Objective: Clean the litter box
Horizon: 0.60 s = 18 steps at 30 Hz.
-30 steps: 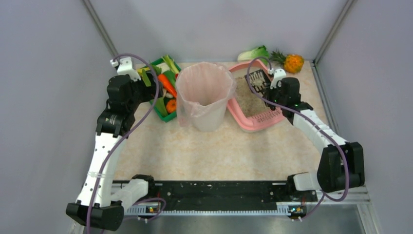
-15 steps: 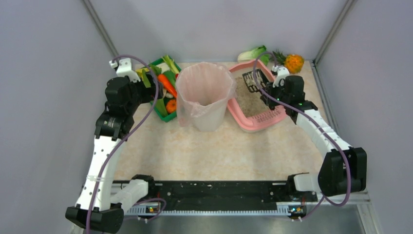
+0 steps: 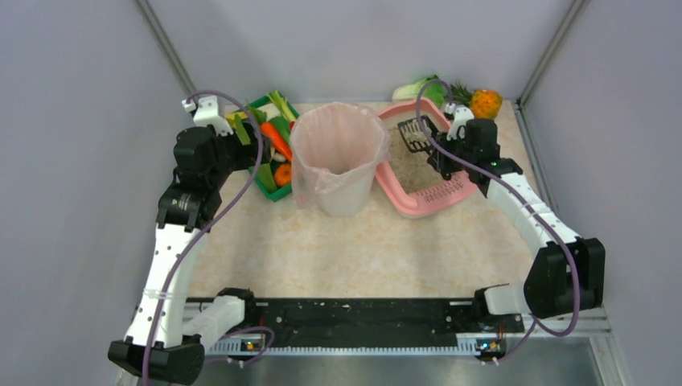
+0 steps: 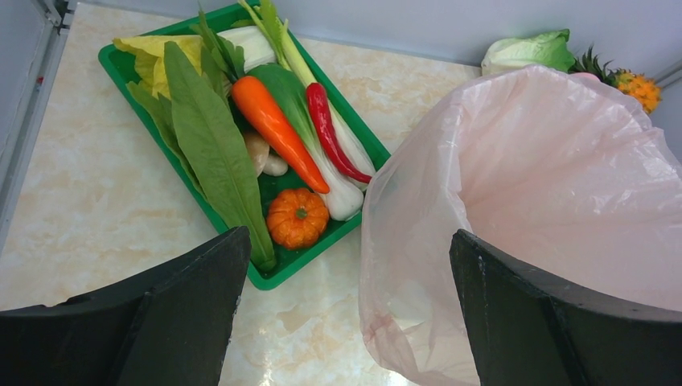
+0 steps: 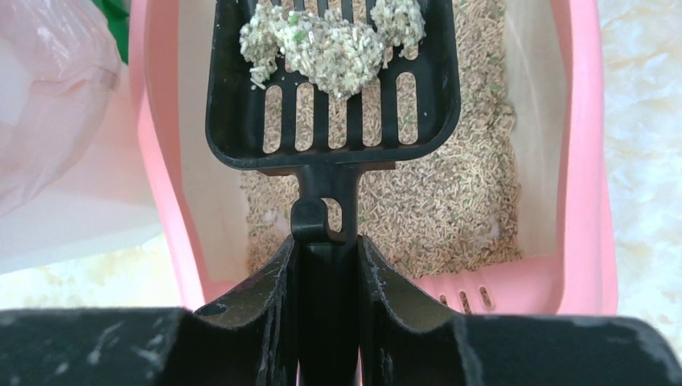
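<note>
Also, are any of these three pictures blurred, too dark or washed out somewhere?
Top external: even, soft light, faint shadows, sharp. Left wrist: the green tray is crisp, but the left claw is nearly black, without detail. Right wrist: the scoop and litter box are sharp, the right claw slightly soft, the table washed out.

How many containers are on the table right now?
3: green plastic vegetable tray far left, pink-lined bin centre, pink plastic litter box right of it; none appears hidden.
</note>
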Tool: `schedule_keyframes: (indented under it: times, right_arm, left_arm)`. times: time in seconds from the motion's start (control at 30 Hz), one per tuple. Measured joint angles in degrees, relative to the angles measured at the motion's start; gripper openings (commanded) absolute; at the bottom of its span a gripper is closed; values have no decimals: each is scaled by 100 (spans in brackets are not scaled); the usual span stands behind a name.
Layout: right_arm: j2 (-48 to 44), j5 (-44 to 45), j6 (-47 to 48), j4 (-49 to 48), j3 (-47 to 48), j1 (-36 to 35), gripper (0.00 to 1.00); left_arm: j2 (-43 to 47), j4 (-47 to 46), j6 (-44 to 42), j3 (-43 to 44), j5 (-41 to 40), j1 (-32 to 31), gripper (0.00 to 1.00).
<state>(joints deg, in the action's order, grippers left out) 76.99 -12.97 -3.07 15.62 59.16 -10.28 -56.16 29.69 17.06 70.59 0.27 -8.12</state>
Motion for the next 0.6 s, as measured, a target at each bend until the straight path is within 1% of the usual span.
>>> schedule_keyframes:
  times: [0.07, 0.17, 0.27, 0.37, 0.47, 0.6]
  right_arm:
    - [46, 149, -2, 70, 94, -66, 0]
    - [44, -15, -105, 57, 111, -109, 0]
    - [44, 20, -50, 431, 256, -98, 0]
    - [52, -127, -264, 365, 264, 2, 0]
    - [144, -216, -219, 809, 516, 33, 0]
    - [133, -125, -286, 721, 507, 28, 0]
  left_arm:
    - [2, -7, 2, 0, 22, 0, 99]
    - [2, -13, 0, -2, 42, 0, 99]
    - [4, -11, 0, 0, 44, 0, 99]
    - [24, -11, -4, -4, 50, 0, 99]
    - [28, -9, -7, -4, 55, 0, 99]
    - [63, -9, -13, -33, 59, 0, 99]
